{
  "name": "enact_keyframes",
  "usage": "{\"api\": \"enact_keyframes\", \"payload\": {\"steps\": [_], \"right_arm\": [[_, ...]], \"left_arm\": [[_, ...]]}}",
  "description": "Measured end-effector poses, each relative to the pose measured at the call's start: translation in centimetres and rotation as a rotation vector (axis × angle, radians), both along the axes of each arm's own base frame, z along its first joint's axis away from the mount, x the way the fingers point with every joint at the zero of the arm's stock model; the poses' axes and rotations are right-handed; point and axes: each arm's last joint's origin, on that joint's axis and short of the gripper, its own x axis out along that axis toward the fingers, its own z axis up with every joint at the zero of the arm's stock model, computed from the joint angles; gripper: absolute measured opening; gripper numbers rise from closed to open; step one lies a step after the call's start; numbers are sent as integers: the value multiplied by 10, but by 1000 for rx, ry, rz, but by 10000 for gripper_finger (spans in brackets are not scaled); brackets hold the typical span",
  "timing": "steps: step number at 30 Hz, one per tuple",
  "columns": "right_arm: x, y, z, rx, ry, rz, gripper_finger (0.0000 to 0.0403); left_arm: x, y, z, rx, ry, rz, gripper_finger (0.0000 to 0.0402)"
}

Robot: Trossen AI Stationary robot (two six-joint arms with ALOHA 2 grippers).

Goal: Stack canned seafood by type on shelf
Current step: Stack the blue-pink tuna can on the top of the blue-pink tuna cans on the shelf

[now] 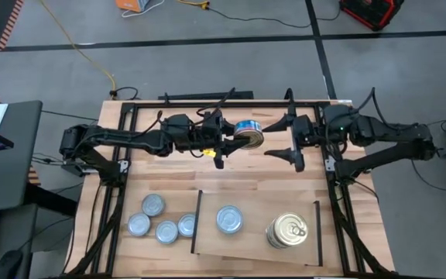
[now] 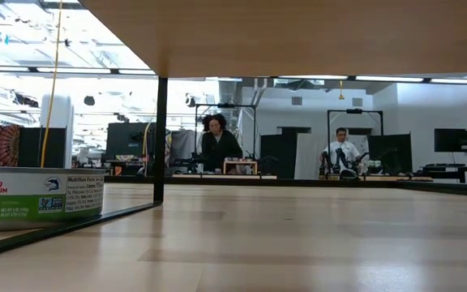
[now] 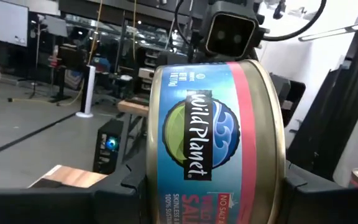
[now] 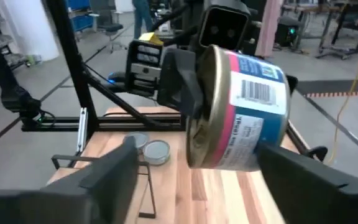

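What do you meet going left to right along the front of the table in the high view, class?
Four silvery tins in a cluster → shelf's left black strip → single silvery tin on the shelf → gold-lidded stack → right black strip.

You see yellow cable (image 1: pixel 91 58) crossing grey floor (image 1: pixel 207 31), red case (image 1: pixel 372 11) at far edge, two people (image 2: pixel 220 146) standing beyond plank tabletop (image 1: pixel 246 167).

Left gripper (image 1: pixel 237 138) raised mid-table, fingers clamped on load; right gripper (image 1: pixel 289 155) facing it just apart, fingers spread
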Motion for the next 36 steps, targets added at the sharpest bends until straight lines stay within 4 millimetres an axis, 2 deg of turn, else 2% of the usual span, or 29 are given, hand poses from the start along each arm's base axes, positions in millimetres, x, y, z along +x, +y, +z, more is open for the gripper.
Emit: {"api": "enact_keyframes", "payload": {"steps": [2,4,11,17,21,28,33,36], "right_arm": [[0,-2,1,-3,-7,-8,385],[0,-5,1,-3,-10,-23,392],[11,-15,1,29,-42,-40,344],[35,-17,-11,21,-6,-4,336],[37,-16,-6,-10,-33,4,327],[32,-16,7,-3,-73,1,263],[36,-17,5,20,-67,-16,200],[38,-16,4,24,-59,-4,175]], "left_arm": [[0,0,0,1,0,2,177],[0,0,0,-1,4,1,177],[0,0,0,-27,0,-5,177],[0,-1,-1,-28,7,-10,177],[1,-1,-4,-32,40,-17,177],[1,-1,-5,-31,50,-22,177],[1,-1,-6,-37,59,-9,179],[1,-1,-7,-30,65,-6,179]]}}
